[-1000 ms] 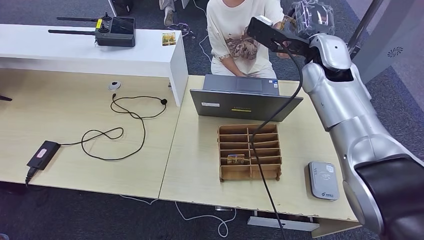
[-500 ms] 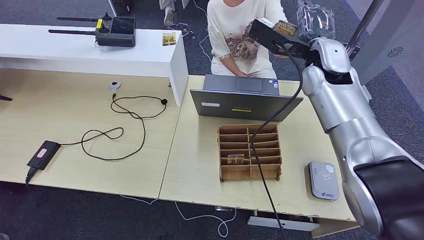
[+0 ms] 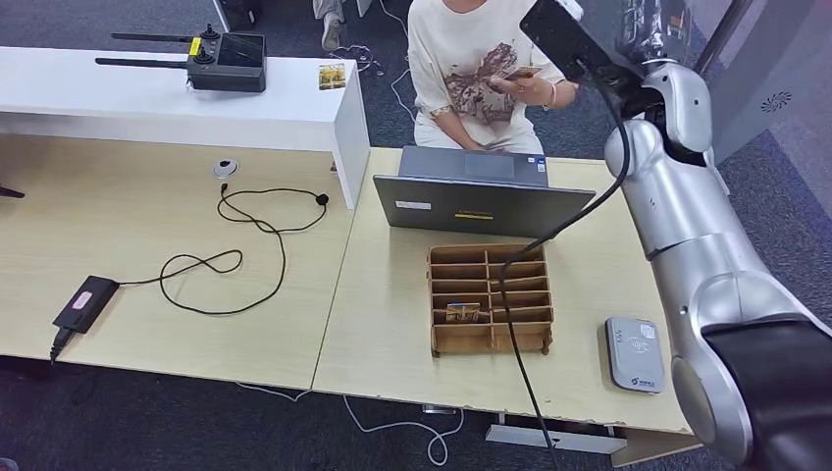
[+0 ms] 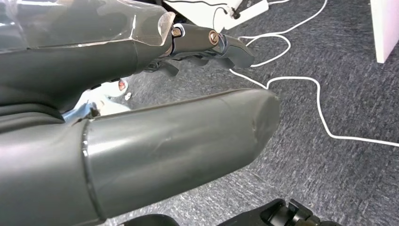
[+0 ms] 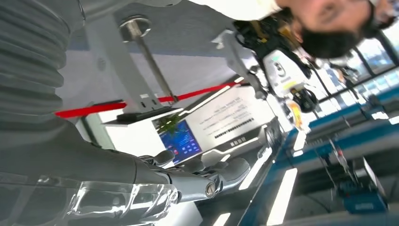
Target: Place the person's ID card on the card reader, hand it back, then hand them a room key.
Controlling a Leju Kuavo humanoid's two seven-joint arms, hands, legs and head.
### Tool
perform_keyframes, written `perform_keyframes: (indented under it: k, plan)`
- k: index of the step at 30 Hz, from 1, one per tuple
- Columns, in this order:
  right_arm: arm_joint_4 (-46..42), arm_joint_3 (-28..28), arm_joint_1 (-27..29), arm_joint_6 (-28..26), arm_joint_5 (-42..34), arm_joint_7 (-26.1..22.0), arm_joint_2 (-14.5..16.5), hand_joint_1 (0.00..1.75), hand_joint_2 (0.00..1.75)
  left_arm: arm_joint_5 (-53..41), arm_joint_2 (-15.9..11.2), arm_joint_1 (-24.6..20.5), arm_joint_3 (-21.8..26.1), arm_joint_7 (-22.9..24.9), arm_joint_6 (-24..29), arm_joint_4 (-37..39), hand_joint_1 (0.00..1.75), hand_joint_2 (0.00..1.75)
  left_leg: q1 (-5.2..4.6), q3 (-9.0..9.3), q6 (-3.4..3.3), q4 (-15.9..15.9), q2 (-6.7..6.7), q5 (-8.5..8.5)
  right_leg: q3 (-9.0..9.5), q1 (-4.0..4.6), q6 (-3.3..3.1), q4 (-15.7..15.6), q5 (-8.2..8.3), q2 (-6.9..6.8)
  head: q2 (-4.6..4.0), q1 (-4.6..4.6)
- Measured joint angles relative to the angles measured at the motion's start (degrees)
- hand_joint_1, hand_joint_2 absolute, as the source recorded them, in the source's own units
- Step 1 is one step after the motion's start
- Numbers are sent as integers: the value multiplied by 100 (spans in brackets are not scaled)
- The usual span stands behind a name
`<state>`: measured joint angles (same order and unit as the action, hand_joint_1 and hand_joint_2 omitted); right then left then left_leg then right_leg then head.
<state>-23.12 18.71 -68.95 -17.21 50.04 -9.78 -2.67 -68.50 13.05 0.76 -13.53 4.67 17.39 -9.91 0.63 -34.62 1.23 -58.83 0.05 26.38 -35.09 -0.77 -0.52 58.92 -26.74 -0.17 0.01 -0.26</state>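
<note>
One laptop (image 3: 481, 191), one card reader (image 3: 635, 354), one wooden organiser (image 3: 490, 298) (one card (image 3: 462, 313) inside), one remote controller (image 3: 224, 61)

A grey laptop (image 3: 481, 201) stands open on my worktop (image 3: 392, 324), just behind a brown divided cardboard organizer (image 3: 489, 299). To my left a black cable (image 3: 235, 260) loops toward a black power adapter (image 3: 84, 302). A black remote controller (image 3: 224, 61) rests on the white counter (image 3: 147, 113).

No text, label or number can be read anywhere.
</note>
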Motion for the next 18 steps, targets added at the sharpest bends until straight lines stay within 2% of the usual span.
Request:
perform_keyframes:
  k: [4,8,14,18]
  plan:
    - [-480,-373,337,-295,-591,-601,-22,0,175,68,47,0,0,37,47,1,0,0,0,1,0,0,0,0,0,0,0,-2,0,0,-1,-1]
    - [-1357,-582,1042,-325,-965,-846,-211,0,175,104,54,1,0,53,78,1,0,0,0,2,-1,-1,-5,1,2,0,2,-7,-1,-6,1,-2]
    - [-3697,-1008,2931,-203,-1426,-890,-834,0,175,82,65,12,-1,180,96,1,0,0,0,-5,-7,-1,-38,12,12,1,9,-16,-11,-38,-1,-1]
    - [-5119,-1413,4207,-103,-1453,-971,-1087,0,175,86,65,15,-2,228,94,1,0,0,0,-7,-15,0,-31,27,13,0,9,-19,-20,-34,-1,-1]
